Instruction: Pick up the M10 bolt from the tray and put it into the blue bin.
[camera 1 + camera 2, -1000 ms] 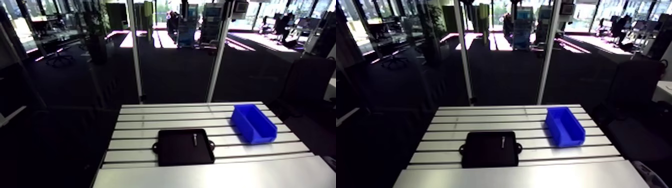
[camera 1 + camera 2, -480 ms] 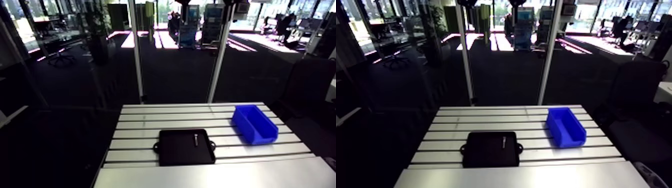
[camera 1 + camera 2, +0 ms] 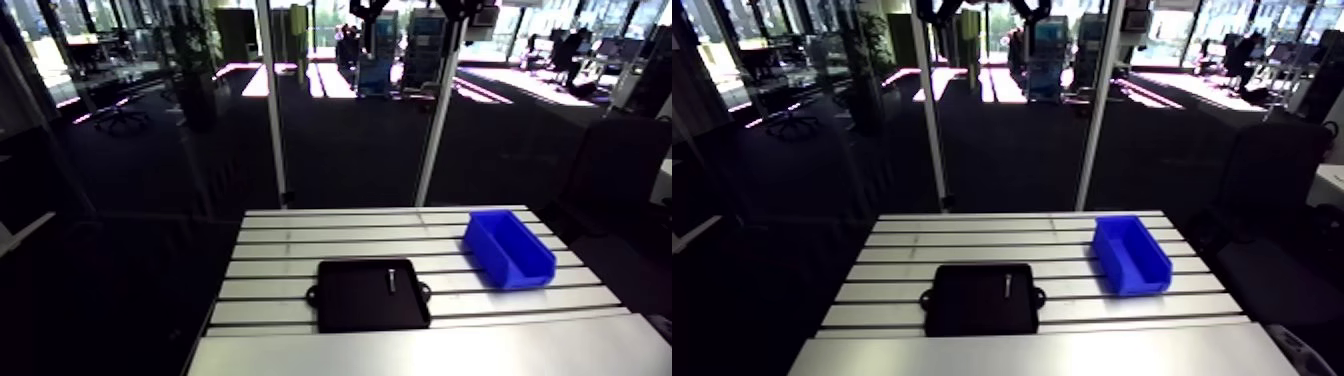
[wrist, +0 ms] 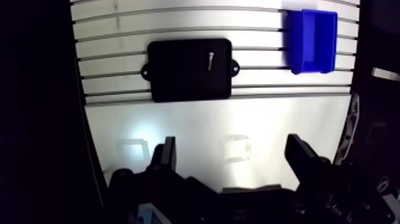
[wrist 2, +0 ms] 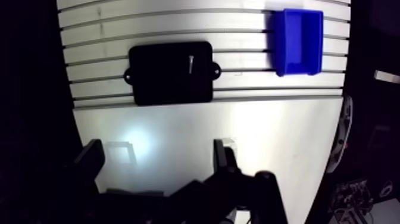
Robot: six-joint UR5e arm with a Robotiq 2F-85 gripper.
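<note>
The table (image 3: 330, 232) is ribbed aluminium with long slots running across it, plus a smooth plain sheet on the stretch closest to the gripper (image 4: 231, 149). On the slotted part sits a flat matte black tray (image 4: 178, 77), rectangular with rounded corners and a little tab sticking out of each short side. The bolt (image 4: 210, 58) is a thin pale metal stick lying flat on the tray, near the edge that faces the bin (image 4: 312, 40). The bin is glossy blue plastic, boxy, open on top, resting on the table a bit apart from the tray.

The gripper is spread wide, with nothing between its chunky dark fingers (image 4: 167, 156), and it's up off the table. The bolt lies well ahead of it, roughly in line with the gap between the fingers, nowhere near touching. The tray is ahead too, and the bin is ahead and off past one finger's side.

Versus the earlier shots, tray, bolt and bin all sit where they did. The only change I spot is in the arm view, where the dark fingertips poke a bit further down from the top edge than before.
</note>
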